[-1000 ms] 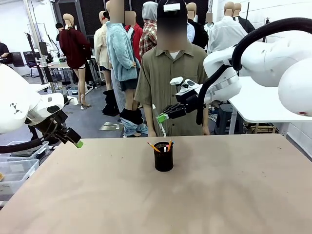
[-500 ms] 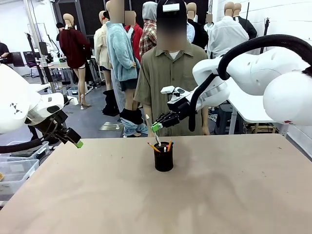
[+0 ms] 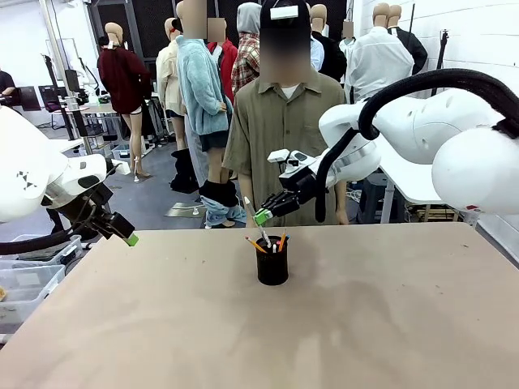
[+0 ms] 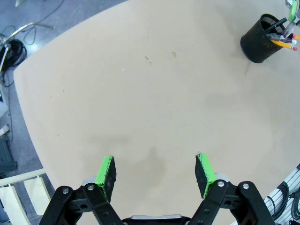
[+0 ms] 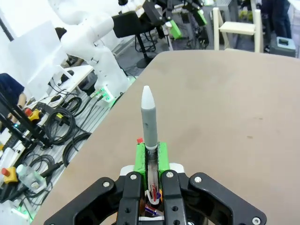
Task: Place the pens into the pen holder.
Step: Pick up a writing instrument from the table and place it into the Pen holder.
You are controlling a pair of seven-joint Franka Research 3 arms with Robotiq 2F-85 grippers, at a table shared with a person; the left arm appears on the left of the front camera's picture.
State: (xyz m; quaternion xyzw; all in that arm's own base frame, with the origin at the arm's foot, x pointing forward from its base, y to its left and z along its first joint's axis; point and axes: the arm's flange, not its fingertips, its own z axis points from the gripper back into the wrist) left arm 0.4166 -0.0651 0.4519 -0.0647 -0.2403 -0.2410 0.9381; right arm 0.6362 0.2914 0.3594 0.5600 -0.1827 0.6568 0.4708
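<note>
Low in the left wrist frame, the left gripper (image 4: 154, 171) hangs spread over bare tan table (image 4: 140, 103). At front-view centre stands the black mesh pen holder (image 3: 272, 261), orange pencils (image 3: 256, 244) poking out. Just above it, the right gripper (image 3: 261, 216) pinches a smooth grey pen (image 5: 149, 119). Behind stands a person (image 3: 280, 130).

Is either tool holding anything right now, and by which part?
The right tool pinches a silver-grey pen around its middle, above the pen holder. The left tool is open, holding nothing.
</note>
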